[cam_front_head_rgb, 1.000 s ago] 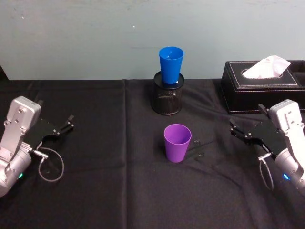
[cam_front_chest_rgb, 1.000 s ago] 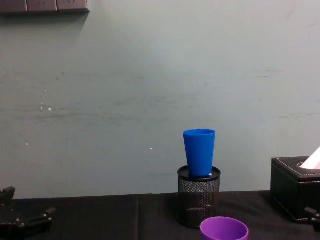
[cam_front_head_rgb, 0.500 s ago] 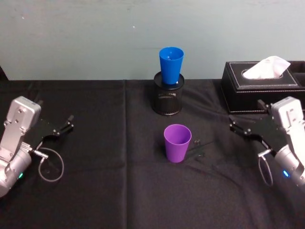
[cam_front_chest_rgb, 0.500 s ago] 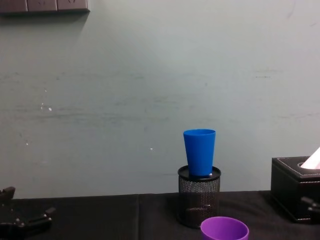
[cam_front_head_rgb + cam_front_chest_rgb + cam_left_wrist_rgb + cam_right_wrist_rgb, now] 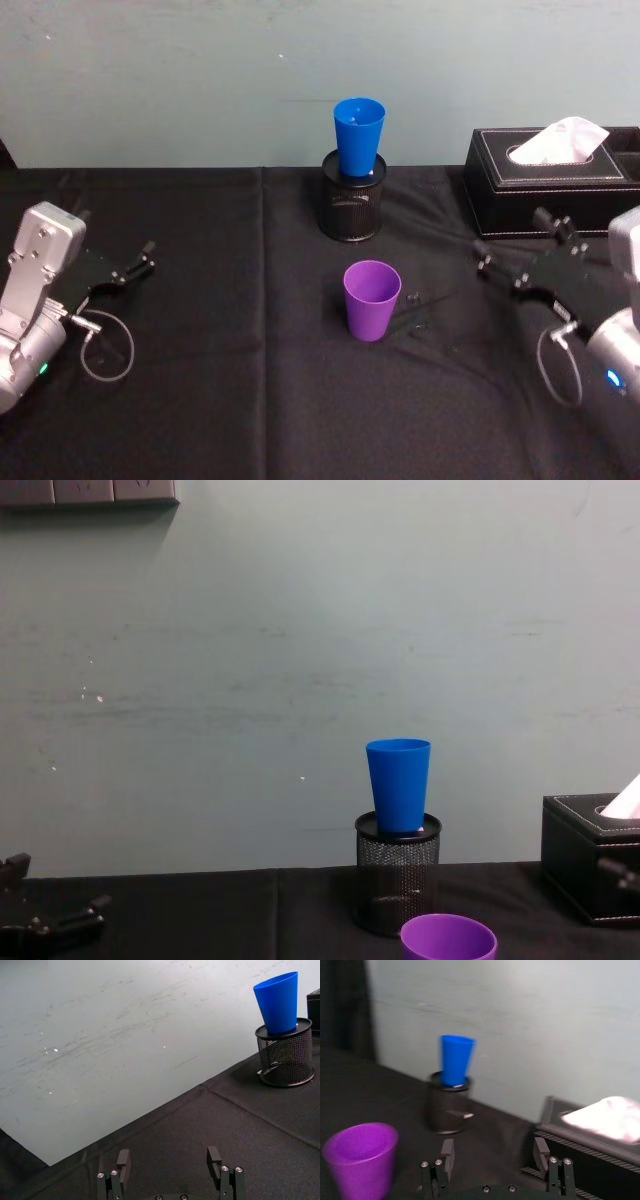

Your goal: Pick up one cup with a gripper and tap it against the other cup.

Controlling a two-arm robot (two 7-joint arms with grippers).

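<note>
Purple cup: I see it upright on the black tablecloth, mid-table, mouth up.
Blue cup: upright, its base seated on the black mesh pen holder, behind the purple cup and apart from it.
Right gripper: my jaws are spread and hold nothing; it is right of the purple cup, in front of the tissue box.
Left gripper: far left of the table, jaws spread, holding nothing.

Lab tabletop, black cloth, bare wall
</note>
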